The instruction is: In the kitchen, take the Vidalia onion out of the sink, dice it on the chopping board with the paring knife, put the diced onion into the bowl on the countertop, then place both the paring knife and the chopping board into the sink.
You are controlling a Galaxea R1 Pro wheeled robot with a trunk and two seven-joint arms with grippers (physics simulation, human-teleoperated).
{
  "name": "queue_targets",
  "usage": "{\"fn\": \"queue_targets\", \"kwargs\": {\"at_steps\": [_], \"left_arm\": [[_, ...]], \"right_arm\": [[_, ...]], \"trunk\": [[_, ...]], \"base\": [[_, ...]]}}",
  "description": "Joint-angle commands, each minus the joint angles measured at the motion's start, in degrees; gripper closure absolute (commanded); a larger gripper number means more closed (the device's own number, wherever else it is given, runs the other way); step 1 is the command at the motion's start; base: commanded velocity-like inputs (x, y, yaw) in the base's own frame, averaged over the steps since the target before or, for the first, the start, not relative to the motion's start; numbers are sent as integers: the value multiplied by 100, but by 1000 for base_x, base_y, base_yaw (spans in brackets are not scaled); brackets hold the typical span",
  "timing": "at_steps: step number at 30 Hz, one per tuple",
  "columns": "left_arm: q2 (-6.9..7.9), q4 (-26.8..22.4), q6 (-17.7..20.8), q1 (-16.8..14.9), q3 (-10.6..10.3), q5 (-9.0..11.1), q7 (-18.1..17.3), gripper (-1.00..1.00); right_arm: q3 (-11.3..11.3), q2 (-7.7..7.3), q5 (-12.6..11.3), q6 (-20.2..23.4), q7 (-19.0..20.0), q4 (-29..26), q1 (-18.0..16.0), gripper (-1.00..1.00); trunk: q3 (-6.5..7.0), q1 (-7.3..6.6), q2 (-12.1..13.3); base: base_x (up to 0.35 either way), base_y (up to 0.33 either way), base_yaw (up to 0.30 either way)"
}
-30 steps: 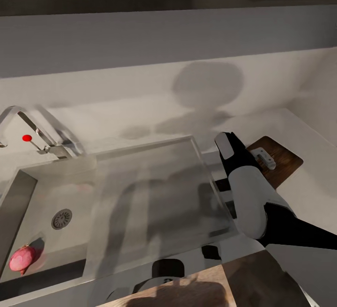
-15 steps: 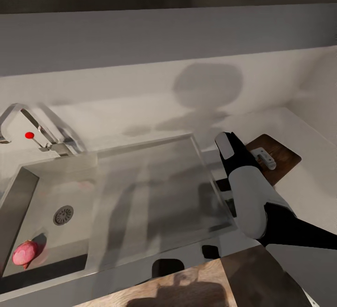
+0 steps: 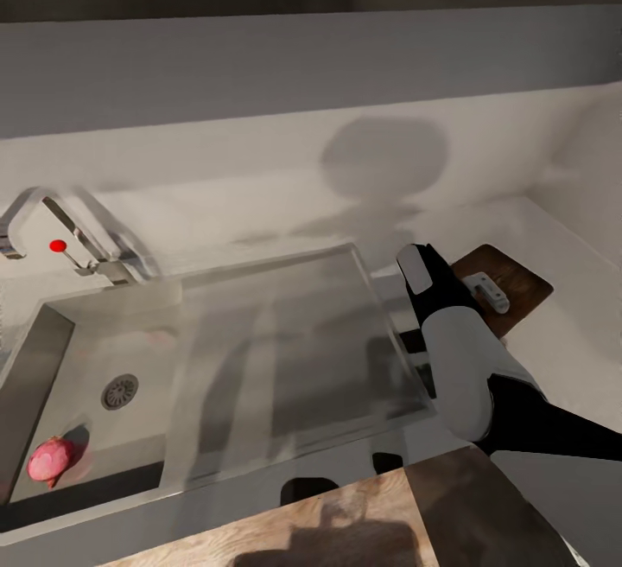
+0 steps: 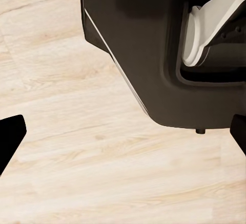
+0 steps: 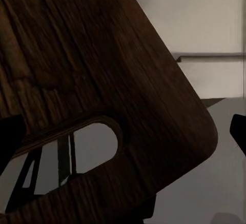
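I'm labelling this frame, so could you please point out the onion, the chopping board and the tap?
onion (image 3: 48, 461), head view, middle of its pink body in the sink.
chopping board (image 3: 519, 286), head view, bare wood near its far corner.
tap (image 3: 76, 238), head view, its angled chrome arm.

Soft, even light falls from above and behind, throwing a blurred round shadow on the pale wall beyond the right arm (image 3: 466, 359) and long smeared streaks over the sink (image 3: 259, 359), whose steel gives a hazy reflection without hard glare. In the right wrist view the chopping board (image 5: 97, 80) close to the camera is dim, nearly black toward its lower edge, with the bright countertop (image 5: 205, 19) behind it. The left wrist view is bright and flat, its wooden floor (image 4: 77, 147) sharp, and the dark robot body (image 4: 138, 44) above it shows almost no detail.
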Motion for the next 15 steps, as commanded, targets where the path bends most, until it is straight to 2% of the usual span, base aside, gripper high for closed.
{"fn": "queue_targets", "kwargs": {"at_steps": [1,15], "left_arm": [[0,-10,-5,4,0,0,-4,-100],[0,-10,-12,4,0,4,-4,-100]], "right_arm": [[-19,4,-3,39,-13,-6,-5,-100],[-19,4,-3,39,-13,-2,-2,-100]], "trunk": [[-8,3,-10],[-8,3,-10]], "base": [[-34,0,0],[-20,0,0]]}}
